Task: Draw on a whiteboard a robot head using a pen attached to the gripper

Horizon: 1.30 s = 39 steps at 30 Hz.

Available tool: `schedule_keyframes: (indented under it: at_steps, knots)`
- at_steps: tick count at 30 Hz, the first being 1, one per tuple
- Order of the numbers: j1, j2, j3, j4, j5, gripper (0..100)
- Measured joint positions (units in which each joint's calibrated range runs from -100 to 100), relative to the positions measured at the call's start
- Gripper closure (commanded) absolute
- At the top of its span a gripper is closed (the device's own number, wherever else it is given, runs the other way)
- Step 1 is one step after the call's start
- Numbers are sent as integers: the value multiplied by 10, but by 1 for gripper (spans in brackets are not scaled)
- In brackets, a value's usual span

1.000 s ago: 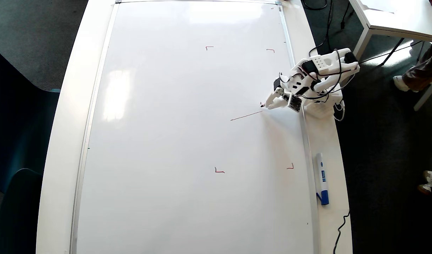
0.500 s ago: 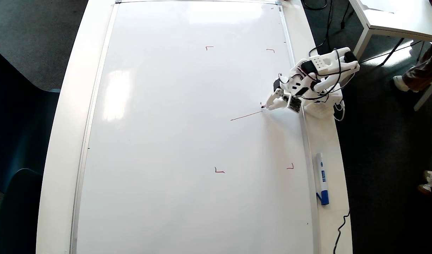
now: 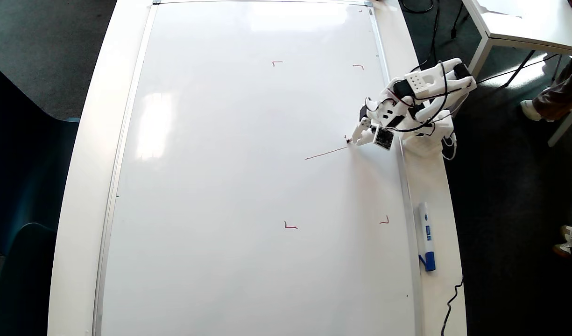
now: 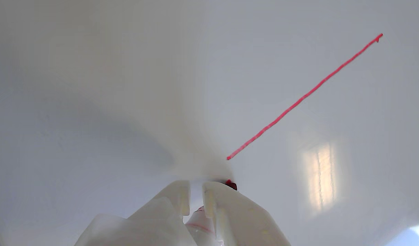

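Note:
The whiteboard (image 3: 229, 186) fills the table in the overhead view, with a red corner mark (image 3: 290, 226) at each corner of a marked area. No robot head shows on it, only one straight red line (image 3: 326, 153), also visible in the wrist view as a red line (image 4: 303, 97). My gripper (image 3: 356, 138) sits at the line's right end, shut on the pen (image 3: 347, 139). In the wrist view the gripper (image 4: 195, 193) has its white jaws close together around the barrel. The pen's red tip (image 4: 231, 185) is just short of the line's near end. Contact with the board cannot be told.
A white marker with a blue cap (image 3: 426, 235) lies on the table's right strip beside the board frame. The arm's base (image 3: 426, 140) stands on that strip. A smaller white table (image 3: 524, 23) and a person's shoes (image 3: 570, 238) are off to the right.
The arm's upper links and wrist have shifted slightly up and left. The pen tip stays at the right end of the red line, which has not grown.

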Motion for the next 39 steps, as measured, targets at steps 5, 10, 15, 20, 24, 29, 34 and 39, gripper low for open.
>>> schedule_keyframes:
  at_steps: [5, 10, 15, 20, 24, 29, 34, 39]
  knots:
    - [34, 0, 0, 1, 0, 99]
    - [76, 0, -1, 3, 0, 99]
    - [123, 0, -1, 3, 22, 99]
    - [178, 0, -1, 3, 48, 99]
    - [216, 0, -1, 3, 67, 99]
    - [271, 1, -1, 3, 93, 99]
    - [302, 3, -2, -2, 107, 99]
    - [304, 5, -2, -8, 109, 99]
